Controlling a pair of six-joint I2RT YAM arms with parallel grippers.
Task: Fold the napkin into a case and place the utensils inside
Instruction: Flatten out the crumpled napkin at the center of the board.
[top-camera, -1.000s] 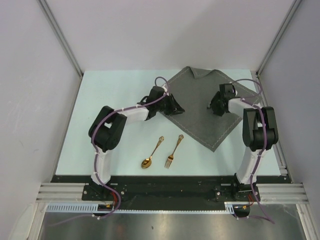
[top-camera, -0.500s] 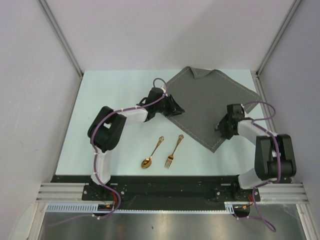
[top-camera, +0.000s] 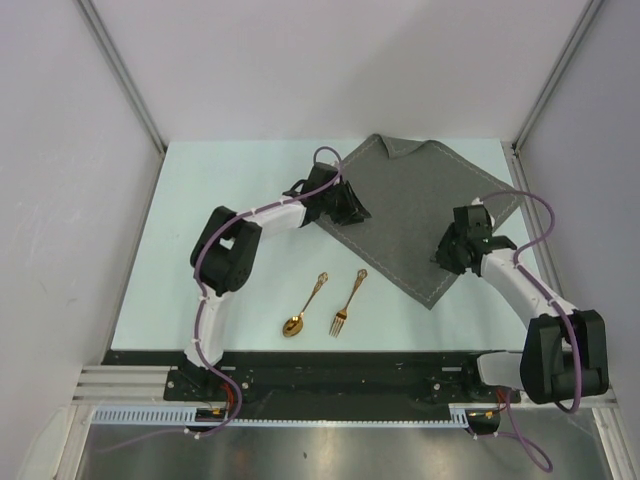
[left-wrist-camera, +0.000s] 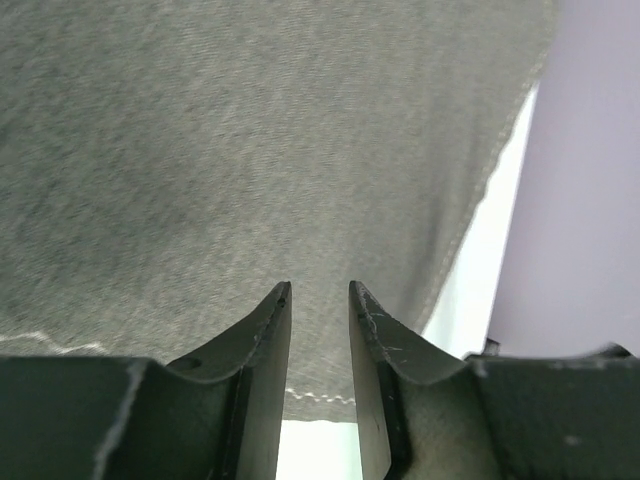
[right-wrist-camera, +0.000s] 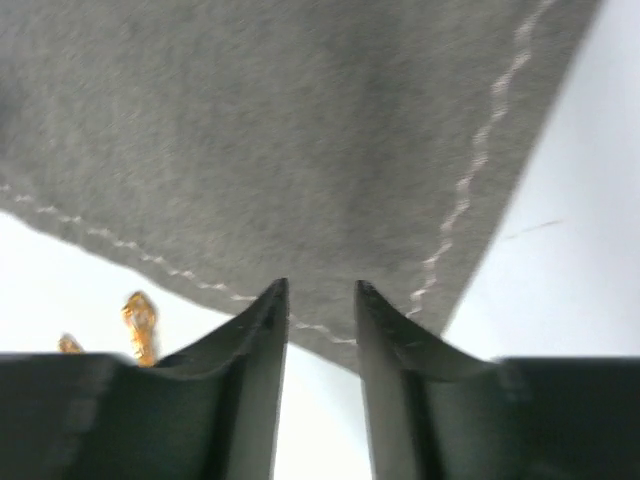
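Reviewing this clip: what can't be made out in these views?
Top view: whether either arm's jaws touch the napkin; the wrists cover the tips.
Left wrist view: spoon and fork out of frame; napkin cut off by the edges.
Right wrist view: only blurred gold handle tips show, the rest behind a jaw.

Pale green table (top-camera: 190, 180), white walls (top-camera: 330, 60)
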